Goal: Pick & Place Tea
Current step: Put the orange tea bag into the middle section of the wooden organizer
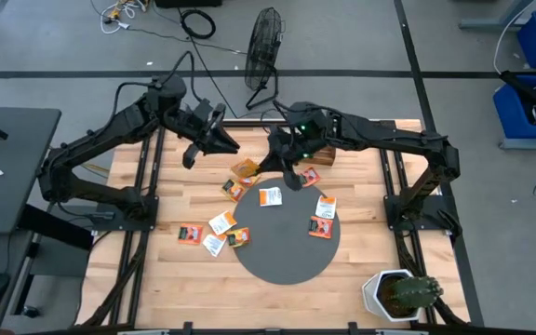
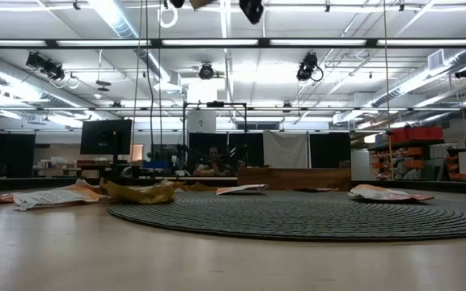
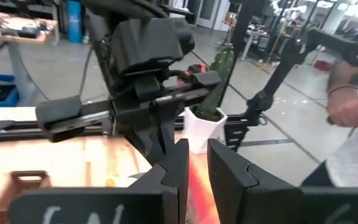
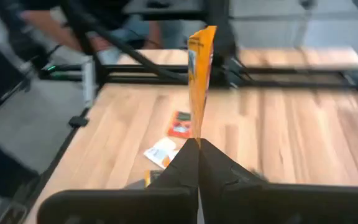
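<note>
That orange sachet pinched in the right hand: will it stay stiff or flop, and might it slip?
The orange sachet stands edge-up above the right hand, so it probably holds its shape. It looks thin and flat, so likely very light. Only its lower edge is pinched, so a quick swing might twist or slip it.

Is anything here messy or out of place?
Yes: the tea sachets lie scattered, some on the round dark mat, some on bare wood. One orange sachet stands upright, pinched in the right gripper.
</note>
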Robot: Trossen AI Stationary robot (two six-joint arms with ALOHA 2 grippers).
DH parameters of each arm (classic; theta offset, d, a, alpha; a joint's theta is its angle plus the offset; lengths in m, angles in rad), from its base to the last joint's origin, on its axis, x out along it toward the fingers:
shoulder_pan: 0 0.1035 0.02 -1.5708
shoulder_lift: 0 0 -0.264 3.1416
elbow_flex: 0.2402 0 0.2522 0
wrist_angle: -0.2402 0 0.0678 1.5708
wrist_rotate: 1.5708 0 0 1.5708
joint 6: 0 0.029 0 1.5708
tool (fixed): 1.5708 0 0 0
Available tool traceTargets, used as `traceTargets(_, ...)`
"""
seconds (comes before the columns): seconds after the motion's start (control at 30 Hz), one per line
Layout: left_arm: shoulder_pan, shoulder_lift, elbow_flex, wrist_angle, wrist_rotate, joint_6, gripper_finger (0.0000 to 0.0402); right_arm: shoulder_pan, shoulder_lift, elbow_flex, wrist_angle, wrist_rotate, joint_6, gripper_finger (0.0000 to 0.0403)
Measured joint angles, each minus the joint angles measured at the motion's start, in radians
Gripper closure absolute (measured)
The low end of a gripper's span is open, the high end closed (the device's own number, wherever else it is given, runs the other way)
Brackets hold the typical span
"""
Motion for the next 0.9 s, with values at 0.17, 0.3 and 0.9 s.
traceTargets(0.17, -0.014, 0.000, 0.000, -0.029, -0.007, 0.147, 0.0340, -0.061, 0.000, 0.000, -0.012, 0.071, 0.215, 0.0403)
traceTargets(0.3, -0.072, 0.000, 0.000, -0.125, -0.135, 0.387, 0.0350, -0.111, 0.000, 0.000, 0.025, 0.055, 0.412, 0.0403)
traceTargets(0.9, -0.363, -0.019, 0.001, -0.250, -1.277, 0.847, 0.0338, -0.201, 0.000, 0.001, 0.198, -0.155, 0.884, 0.0403)
